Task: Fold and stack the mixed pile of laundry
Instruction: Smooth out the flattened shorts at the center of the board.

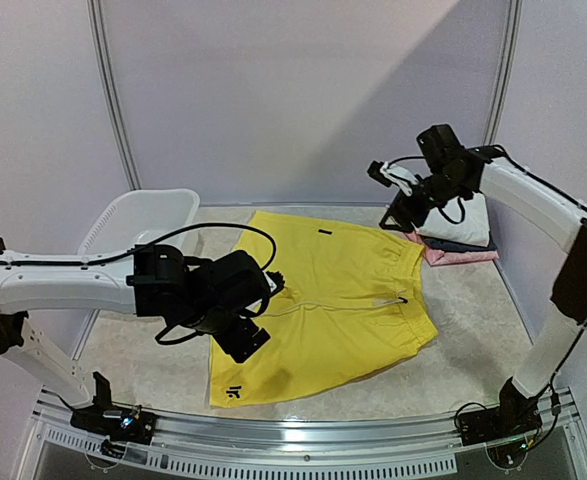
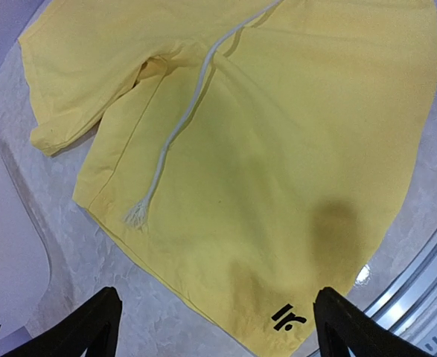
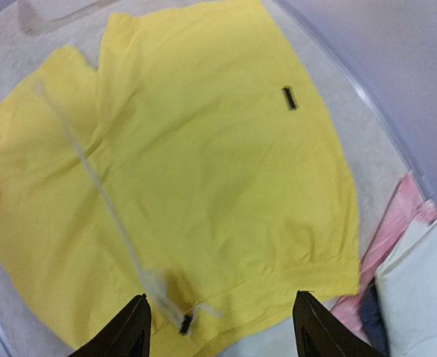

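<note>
the yellow shorts (image 1: 323, 310) lie spread flat in the middle of the bench (image 1: 473, 340), with nothing holding them. the white drawstring (image 2: 181, 126) runs loose across the cloth, and the black logo (image 2: 289, 318) sits at the near corner. i judge they are laid out like this so that a fold can be made on a smooth surface. i cannot tell if one fold is already done.

the left claw (image 1: 245, 343) hangs just above the left part of the shorts. in its own camera its fingers (image 2: 99, 327) stand wide apart, with only yellow cloth below them and nothing between. the right claw (image 1: 398, 212) is raised high at the far right of the shorts. its fingers (image 3: 136, 327) are also apart and empty. both look placed to come down on an edge of the shorts, but this is only my judgement.

at the far right edge there is a small stack: a white folded garment (image 1: 468, 225) on top, a dark cloth (image 1: 468, 245) under it and a pink cloth (image 1: 463, 256) at the bottom. it touches the corner of the shorts or lies just beside it, so the right arm has little room there. a white basket (image 1: 138, 215) stands at the far left, near the left arm but apart from the shorts. the loose drawstring may get caught in a fold.
</note>
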Motion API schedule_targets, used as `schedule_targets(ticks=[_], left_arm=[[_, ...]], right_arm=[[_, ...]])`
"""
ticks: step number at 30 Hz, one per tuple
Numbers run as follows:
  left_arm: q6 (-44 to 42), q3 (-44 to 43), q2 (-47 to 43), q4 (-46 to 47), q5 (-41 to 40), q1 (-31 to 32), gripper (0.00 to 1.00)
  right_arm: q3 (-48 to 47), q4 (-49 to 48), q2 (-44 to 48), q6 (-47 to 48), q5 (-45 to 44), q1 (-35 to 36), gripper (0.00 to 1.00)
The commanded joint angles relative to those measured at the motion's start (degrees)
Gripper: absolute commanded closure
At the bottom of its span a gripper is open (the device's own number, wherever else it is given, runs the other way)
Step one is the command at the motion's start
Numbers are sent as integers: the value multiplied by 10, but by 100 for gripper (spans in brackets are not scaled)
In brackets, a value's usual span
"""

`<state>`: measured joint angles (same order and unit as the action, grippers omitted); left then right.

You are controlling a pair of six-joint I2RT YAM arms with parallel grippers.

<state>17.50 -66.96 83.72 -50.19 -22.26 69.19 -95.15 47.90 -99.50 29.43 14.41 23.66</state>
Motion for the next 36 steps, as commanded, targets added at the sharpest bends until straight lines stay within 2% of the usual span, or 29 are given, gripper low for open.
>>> schedule_targets(ticks=[1, 6, 12, 16, 21, 26, 28, 32, 33, 36], left_arm=[[6, 7, 26, 88, -35, -31, 8], [-7, -107, 122, 195, 9, -113, 7], [-8, -349, 323, 229, 118, -183, 18], [24, -465, 449, 238, 188, -204, 25], [112, -491, 524, 316, 262, -223, 29], [168, -495, 572, 352, 287, -241, 30], [189, -491, 587, 360, 297, -249, 30], [214, -467, 599, 377, 303, -262, 31], [217, -462, 600, 379, 301, -265, 32], [226, -450, 602, 379, 296, -274, 32]], right_arm=[[178, 93, 30, 38, 65, -30, 34], [279, 108, 55, 43, 95, -68, 34], [294, 120, 58, 32, 124, -122, 37], [311, 137, 43, 61, 150, -132, 39], [320, 160, 7, 98, 168, -132, 42], [336, 167, -19, 107, 177, -132, 55], [347, 171, -26, 108, 176, -132, 62], [368, 193, -32, 114, 170, -136, 94], [373, 193, -33, 129, 165, -142, 99], [376, 198, -35, 134, 134, -161, 100]])
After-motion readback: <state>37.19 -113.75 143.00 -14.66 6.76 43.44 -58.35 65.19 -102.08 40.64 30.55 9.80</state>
